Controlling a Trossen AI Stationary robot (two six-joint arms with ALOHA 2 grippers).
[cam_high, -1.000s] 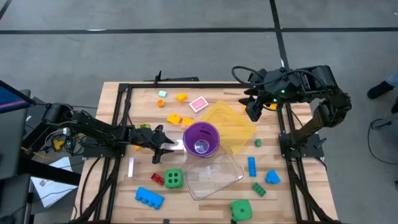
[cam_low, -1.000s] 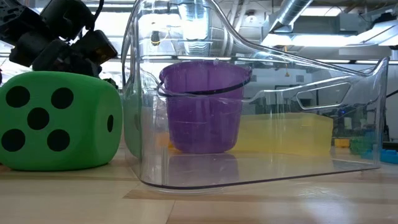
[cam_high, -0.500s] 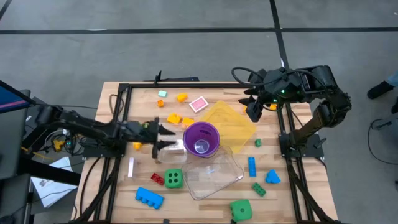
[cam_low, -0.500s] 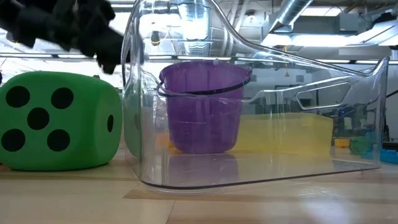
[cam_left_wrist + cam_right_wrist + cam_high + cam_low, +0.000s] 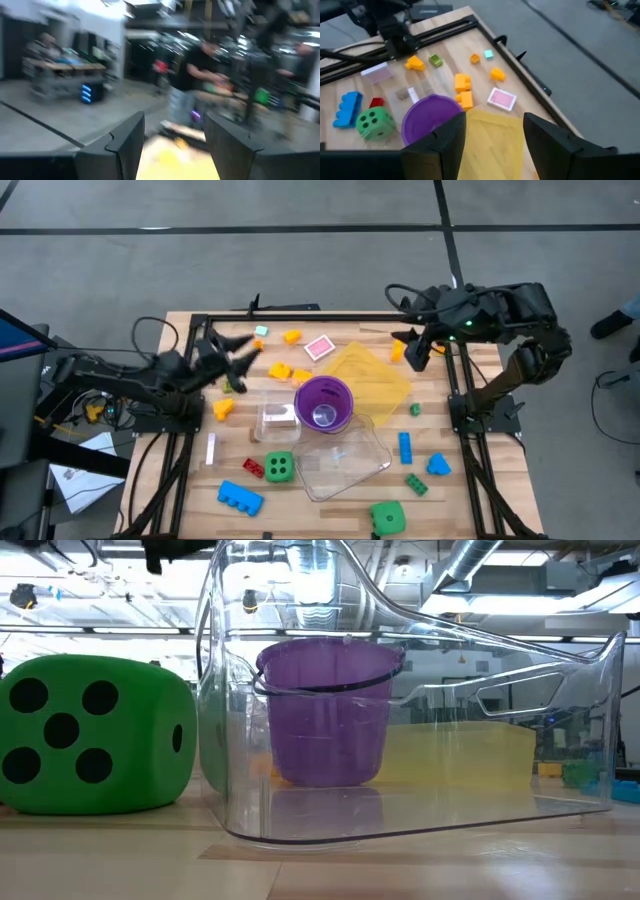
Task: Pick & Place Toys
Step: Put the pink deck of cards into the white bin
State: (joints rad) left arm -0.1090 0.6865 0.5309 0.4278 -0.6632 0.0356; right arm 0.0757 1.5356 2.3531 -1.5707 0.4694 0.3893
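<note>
The left gripper (image 5: 243, 345) is raised off the counter (image 5: 480, 480) to the far left of the purple cup (image 5: 323, 402), its jaws spread apart with nothing between them; its wrist view shows two dark fingers (image 5: 127, 142) with a clear gap, pointing out into the blurred room where a person (image 5: 192, 75) stands. The right gripper (image 5: 414, 352) hangs beyond the cup on its right, above the far corner of the yellow translucent tray (image 5: 370, 375), and its jaws too stand open and empty, the fingers (image 5: 445, 145) framing the tray and cup below. Taking the purple cup as landmark: it stands at the far edge of a clear plastic tub (image 5: 340, 460), with a smaller clear tub (image 5: 277, 418) just beside it on the left. Left of the cup lie a yellow bit (image 5: 222, 409) and a green bit (image 5: 236, 384); beyond it lie orange bricks (image 5: 285, 371), a pink tile (image 5: 319, 347), a yellow piece (image 5: 291, 337) and a small teal piece (image 5: 261, 331). Nearer than the cup, on the left, sit a green die (image 5: 280, 467), a red brick (image 5: 253, 468) and a blue brick (image 5: 239, 498). To the cup's near right are a blue bar (image 5: 404, 447), a blue bit (image 5: 438, 465), a green brick (image 5: 416, 484) and a second green die (image 5: 388, 517).
</note>
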